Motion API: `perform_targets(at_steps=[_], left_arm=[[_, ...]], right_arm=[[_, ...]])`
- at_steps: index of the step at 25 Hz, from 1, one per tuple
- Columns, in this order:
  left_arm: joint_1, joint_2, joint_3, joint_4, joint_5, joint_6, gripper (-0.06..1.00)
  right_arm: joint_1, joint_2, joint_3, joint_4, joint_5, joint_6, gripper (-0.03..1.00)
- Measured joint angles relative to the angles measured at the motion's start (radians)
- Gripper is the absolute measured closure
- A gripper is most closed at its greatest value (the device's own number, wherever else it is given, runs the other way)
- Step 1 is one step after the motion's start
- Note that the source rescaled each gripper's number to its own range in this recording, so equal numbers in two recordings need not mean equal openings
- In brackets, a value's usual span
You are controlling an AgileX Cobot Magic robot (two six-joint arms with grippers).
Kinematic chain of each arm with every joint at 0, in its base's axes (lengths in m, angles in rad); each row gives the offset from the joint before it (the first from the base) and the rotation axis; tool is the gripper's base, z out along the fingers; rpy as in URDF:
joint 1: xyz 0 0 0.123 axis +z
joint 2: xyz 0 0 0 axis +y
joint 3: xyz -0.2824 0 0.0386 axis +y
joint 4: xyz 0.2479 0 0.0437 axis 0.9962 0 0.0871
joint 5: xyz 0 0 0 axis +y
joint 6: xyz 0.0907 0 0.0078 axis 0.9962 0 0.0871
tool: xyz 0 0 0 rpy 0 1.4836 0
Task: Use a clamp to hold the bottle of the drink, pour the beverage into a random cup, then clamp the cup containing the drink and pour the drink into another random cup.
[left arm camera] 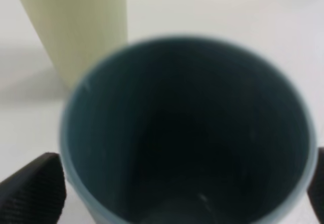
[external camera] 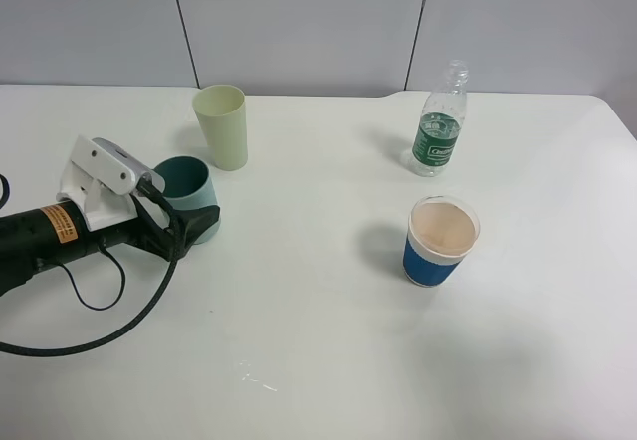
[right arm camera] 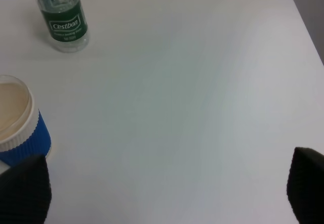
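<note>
— Spilled drops [external camera: 256, 377] glisten on the table [external camera: 328, 360] at the front edge. See them?

— Yes, a small wet streak. What about the left arm?

— It lies low across the left side, a black cable [external camera: 119, 306] looping from it. Its clamp [external camera: 199, 223] sits at the teal cup [external camera: 187, 193], one finger [left arm camera: 33, 191] on each side of the cup.

— Has it squeezed?

— The jaws stand wide, about the width of the cup. From the wrist view the fingers look just beside the wall, so I'd call it open around the cup, not pinching it. That view looks straight down into the dark green inside; whether any drink is in there, I cannot tell.

— And the other tumbler?

— The yellow-green cup [external camera: 222, 125] stands upright just behind the teal one, near it but not touching.

— Where's the bottle?

— The bottle [external camera: 439, 131] stands upright far back on the right, well apart from both tumblers, green label facing us. No cap shows on it.

— What's that blue thing?

— A blue cup [external camera: 440, 242] with a white rim, in front of the bottle, pale beige inside. It stands alone.

— The right clamp?

— Out of the high view. Its wrist camera shows the right clamp [right arm camera: 162, 193] with two dark fingertips [right arm camera: 23, 191] spread far apart over bare table, nothing between them, the blue cup just beside one tip.
</note>
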Motion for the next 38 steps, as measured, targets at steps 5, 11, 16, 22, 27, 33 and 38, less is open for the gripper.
perform_targets(at_steps=[5,11,16,22,27,33,38], left_arm=[[0.0,-0.055,0.0,0.0,-0.001,-0.037,0.06],[0.0,-0.101,0.0,0.022,-0.001,-0.098,0.06],[0.0,-0.192,0.001,0.026,0.026,-0.163,0.06],[0.0,-0.389,0.004,0.012,0.161,-0.22,0.06],[0.0,-0.587,0.002,-0.021,0.362,-0.3,0.06],[0.0,-0.832,-0.049,-0.022,0.692,-0.422,0.06],[0.0,-1.007,-0.134,-0.022,0.983,-0.438,0.06]], right_arm=[[0.0,0.0,0.0,0.0,0.0,0.0,0.12],[0.0,0.0,0.0,0.0,0.0,0.0,0.12],[0.0,0.0,0.0,0.0,0.0,0.0,0.12],[0.0,0.0,0.0,0.0,0.0,0.0,0.12],[0.0,0.0,0.0,0.0,0.0,0.0,0.12],[0.0,0.0,0.0,0.0,0.0,0.0,0.12],[0.0,0.0,0.0,0.0,0.0,0.0,0.12]])
